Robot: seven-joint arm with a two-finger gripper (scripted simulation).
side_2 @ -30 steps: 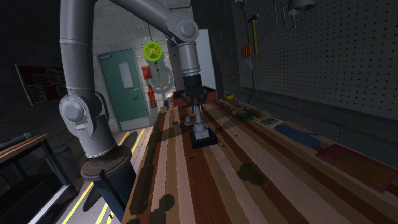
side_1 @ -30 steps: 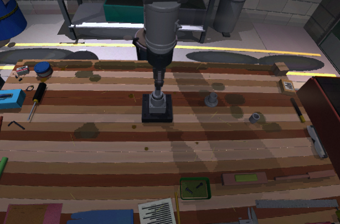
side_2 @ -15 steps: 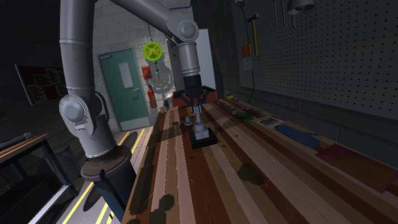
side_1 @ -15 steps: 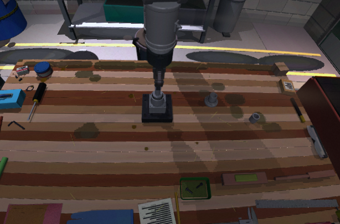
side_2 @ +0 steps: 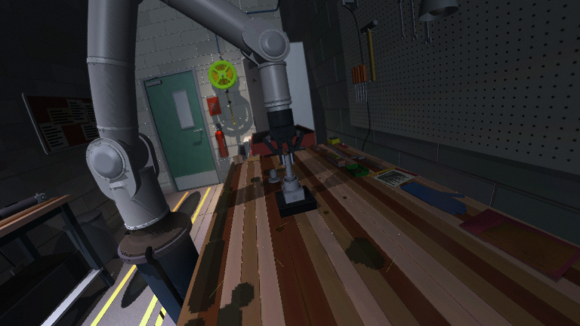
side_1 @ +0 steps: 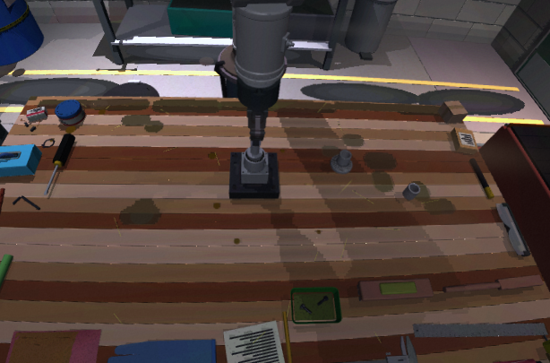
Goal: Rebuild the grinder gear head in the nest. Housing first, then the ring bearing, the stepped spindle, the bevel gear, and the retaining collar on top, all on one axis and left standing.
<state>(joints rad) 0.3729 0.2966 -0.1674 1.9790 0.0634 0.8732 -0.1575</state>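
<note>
The stepped spindle (side_1: pixel 255 144) (side_2: pixel 289 169) stands upright in the ring bearing (side_1: pixel 254 157) and is held at its upper end by my gripper (side_1: pixel 256 132) (side_2: pixel 288 157), which is closed on it. The bearing sits on the grey housing (side_1: pixel 255 170) (side_2: pixel 293 195). The housing stands in the black square nest (side_1: pixel 254 177) (side_2: pixel 297 204) at mid-bench. The bevel gear (side_1: pixel 341 161) (side_2: pixel 273 175) stands on the bench to the right of the nest. The retaining collar (side_1: pixel 411 191) stands further right, upright.
A green tray (side_1: pixel 315 305) with screws sits near the front edge. A screwdriver (side_1: pixel 58 160) and a blue box (side_1: pixel 18 159) lie at the left. A dark red bin (side_1: pixel 519 175) stands at the right edge. Paper and a blue glove (side_1: pixel 165 351) lie in front.
</note>
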